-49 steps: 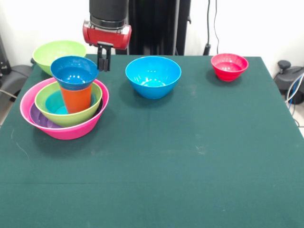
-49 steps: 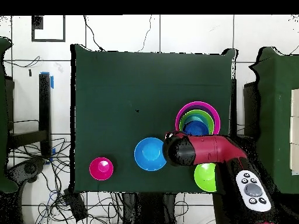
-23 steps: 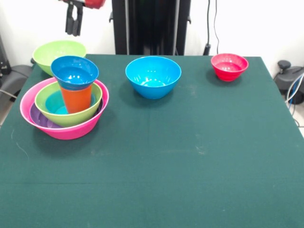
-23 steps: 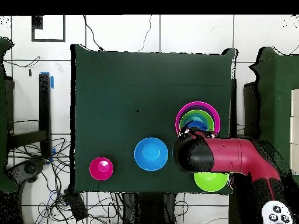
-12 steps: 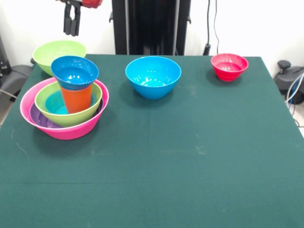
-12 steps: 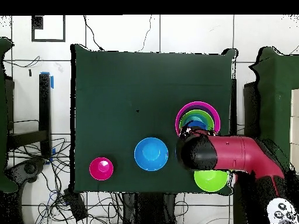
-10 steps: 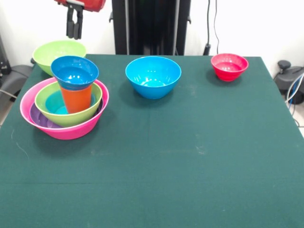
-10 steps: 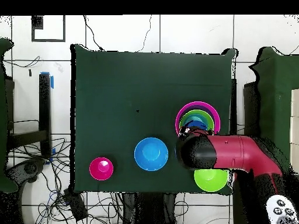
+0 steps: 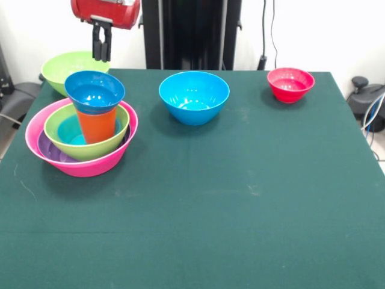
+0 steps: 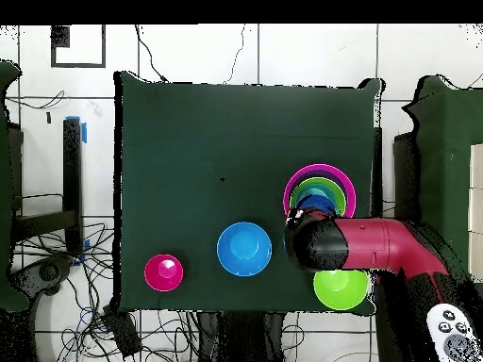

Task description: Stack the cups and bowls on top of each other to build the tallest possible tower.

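The tower stands at the left: a pink bowl (image 9: 81, 164) holds a purple bowl (image 9: 50, 150), a lime green bowl (image 9: 91, 148) and a teal-blue bowl (image 9: 71, 133). An orange cup (image 9: 97, 125) rises from the middle, with a blue bowl (image 9: 94, 91) on its rim. My gripper (image 9: 101, 55) hangs shut and empty behind the tower, higher than its top bowl, over the edge of a loose lime green bowl (image 9: 71, 66). A larger blue bowl (image 9: 194, 96) and a small red bowl (image 9: 290, 84) sit apart. In the overhead view the arm (image 10: 363, 247) covers the gripper beside the tower (image 10: 320, 192).
The overhead view places the blue bowl (image 10: 244, 249), red bowl (image 10: 163, 272) and lime green bowl (image 10: 341, 287) along the table's lower edge. Cables and a dark stand lie past the left side of the green cloth (image 9: 240, 198).
The gripper rose from beside the top blue bowl and swung toward the loose lime green bowl. Over the last half second it has come back down a little. The bowls have not moved.
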{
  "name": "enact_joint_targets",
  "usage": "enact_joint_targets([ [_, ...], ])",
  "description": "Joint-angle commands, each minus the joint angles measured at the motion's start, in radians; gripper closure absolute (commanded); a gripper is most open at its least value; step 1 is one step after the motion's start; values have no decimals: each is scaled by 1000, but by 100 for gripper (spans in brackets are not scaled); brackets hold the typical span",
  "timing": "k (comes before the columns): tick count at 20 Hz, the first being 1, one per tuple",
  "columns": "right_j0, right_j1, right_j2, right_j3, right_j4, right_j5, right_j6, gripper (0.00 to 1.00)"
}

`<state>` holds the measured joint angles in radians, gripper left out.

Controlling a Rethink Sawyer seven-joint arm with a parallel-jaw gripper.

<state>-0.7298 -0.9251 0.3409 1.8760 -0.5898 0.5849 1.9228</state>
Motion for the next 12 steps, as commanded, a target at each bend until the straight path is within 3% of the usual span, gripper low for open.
enact_joint_targets([
  [1,-15,56,75,40,-76,7,-179,100],
  [12,-62,61,106,22,-70,59,-233,100],
])
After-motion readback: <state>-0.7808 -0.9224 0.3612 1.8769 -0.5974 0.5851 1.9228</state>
